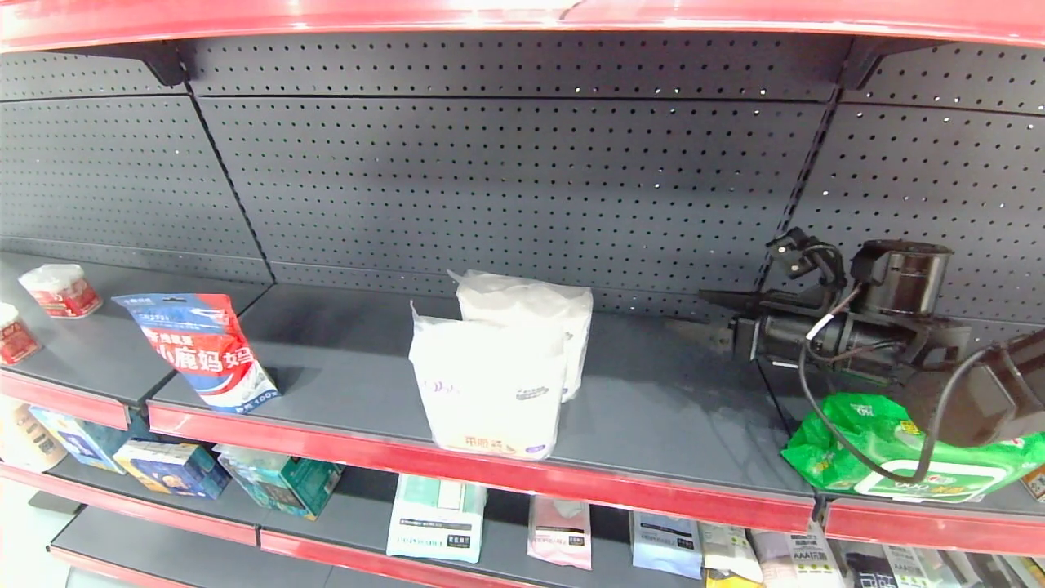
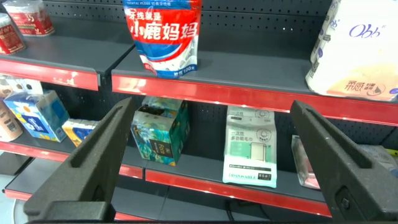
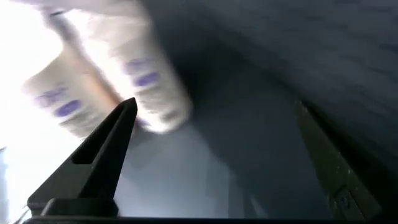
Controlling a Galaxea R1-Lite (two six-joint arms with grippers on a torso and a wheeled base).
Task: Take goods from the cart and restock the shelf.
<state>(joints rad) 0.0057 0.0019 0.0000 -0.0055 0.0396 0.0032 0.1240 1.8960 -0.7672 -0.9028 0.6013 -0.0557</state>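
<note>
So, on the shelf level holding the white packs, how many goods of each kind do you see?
White packs: 2
Blue-red pouch: 1
Green pack: 1
Red-white tubs: 2
Total: 6 (a sliver at the right edge left out)

Dark grey shelf [image 1: 653,408] with a glossy red front edge, backed by a grey panel [image 1: 506,180] dotted with even rows of small holes. To the left of the black right gripper [image 3: 211,109], two white packs [image 1: 490,384] with purple and orange print. Beside its arm, a bright green pack [image 1: 865,441] with a white label. Beyond the black left gripper [image 2: 211,106], a blue, red and white pouch [image 2: 163,34], a teal box [image 2: 160,130] and a white-and-green bag [image 2: 250,149].
</note>
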